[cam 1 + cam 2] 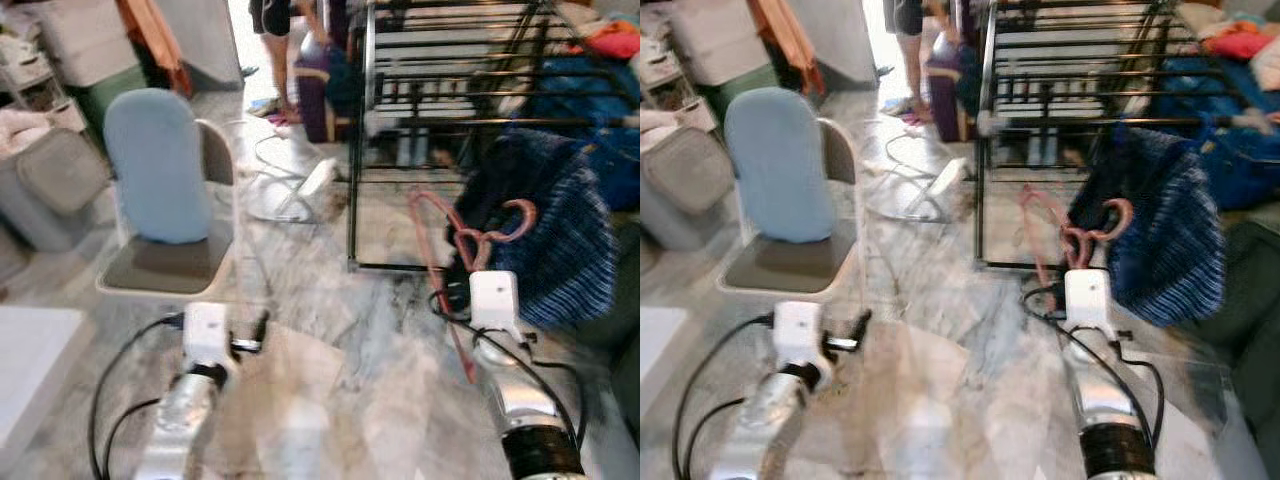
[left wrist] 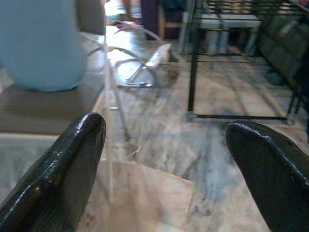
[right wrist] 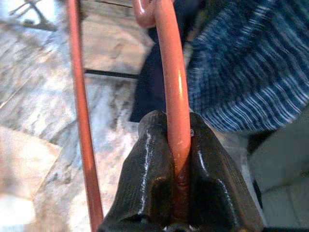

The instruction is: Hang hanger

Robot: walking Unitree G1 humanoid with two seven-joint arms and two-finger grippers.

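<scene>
Nearest the head camera, the two silver arms reach forward over the marble floor (image 1: 330, 330). The right pincer (image 3: 177, 145) is pressed together on the reddish-pink hanger (image 1: 440, 250), whose bar runs up between the two black fingers (image 3: 149, 159) in the right wrist view. The hanger is held above the floor, its hook (image 1: 515, 215) up beside a dark blue striped garment (image 1: 550, 250) that is draped over the black metal drying rack (image 1: 440, 100). The hook is in front of the garment, well short of the rack.

The left pincer (image 2: 164, 159) is spread wide with nothing between its fingers, held low over the floor near a white chair with a light blue backrest (image 1: 155, 180). Beyond the chair a white folded frame (image 1: 290, 190) lies on the floor. At the far end of the room a person's legs (image 1: 275, 50) stand beside a purple bag (image 1: 320, 90).
</scene>
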